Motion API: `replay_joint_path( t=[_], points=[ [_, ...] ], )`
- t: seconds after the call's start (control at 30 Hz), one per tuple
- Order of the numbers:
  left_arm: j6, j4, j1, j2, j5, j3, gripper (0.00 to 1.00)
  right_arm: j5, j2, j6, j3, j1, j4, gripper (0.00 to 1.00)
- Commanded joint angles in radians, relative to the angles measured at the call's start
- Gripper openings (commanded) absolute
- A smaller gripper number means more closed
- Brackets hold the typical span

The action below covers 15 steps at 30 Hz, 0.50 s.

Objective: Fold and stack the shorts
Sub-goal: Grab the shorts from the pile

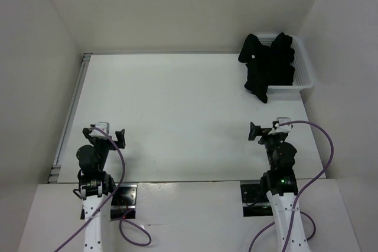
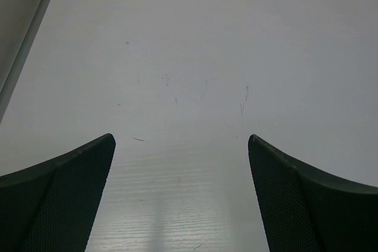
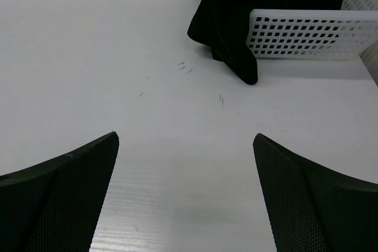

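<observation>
While the left hand [image 1: 108, 136] and right hand [image 1: 267, 132] hang spread and empty, the shorts [image 1: 269, 66] sit heaped in a basket [image 1: 305, 70] far right on the counter [image 1: 177, 116]. Fetching likely comes first: the right hand must reach them

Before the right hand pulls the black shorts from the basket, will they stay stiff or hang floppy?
Probably floppy: the shorts droop over the basket rim onto the table. The mesh basket looks light, so snagged cloth may drag it.

The flat white table [image 1: 177, 116] is carrying a white mesh plastic basket [image 1: 292, 88], with black fabric shorts [image 1: 269, 66] spilling onto it.
</observation>
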Motion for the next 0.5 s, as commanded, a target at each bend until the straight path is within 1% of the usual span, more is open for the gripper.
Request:
replay_joint_path(
  t=[0.0,0.1,0.2,0.23,0.27,0.3,0.33,0.37,0.4,0.43,0.47],
  points=[
    [0.004,0.045,-0.004,-0.026,-0.004,-0.029,1.0,0.012,-0.02,-0.003,-0.041,-0.006,0.055,0.99],
    [0.004,0.045,-0.004,-0.026,-0.004,-0.029,1.0,0.012,-0.02,-0.003,-0.041,-0.006,0.055,0.99],
    [0.004,0.032,-0.004,-0.026,0.077,-0.02,1.0,0.006,-0.02,-0.003,-0.041,-0.006,0.055,0.99],
    [0.004,0.021,-0.004,-0.026,0.143,-0.005,1.0,-0.011,-0.02,-0.003,-0.041,-0.006,0.055,0.99],
    [0.004,-0.003,-0.004,-0.026,0.377,-0.005,1.0,-0.041,-0.02,-0.029,-0.032,-0.006,0.055,0.99],
    [0.004,-0.039,-0.004,-0.026,0.454,-0.005,1.0,-0.154,-0.02,-0.103,-0.032,-0.006,0.055,0.99],
    [0.004,-0.06,-0.004,-0.026,0.52,0.012,1.0,-0.28,-0.02,-0.286,-0.032,-0.006,0.106,0.99],
    [0.004,-0.133,-0.004,-0.026,0.749,0.012,1.0,-0.358,-0.02,-0.341,-0.041,-0.006,0.122,0.99],
    [0.004,-0.28,-0.004,-0.026,0.81,0.032,1.0,-0.56,-0.02,-0.524,-0.041,-0.006,0.109,0.99],
    [0.004,-0.272,-0.004,-0.009,0.861,0.032,1.0,-0.688,-0.02,-0.695,-0.041,-0.006,0.051,1.0],
    [0.004,-0.176,-0.013,-0.009,0.875,0.019,1.0,-0.839,-0.02,-1.129,-0.026,-0.006,-0.103,0.97]
  ],
)
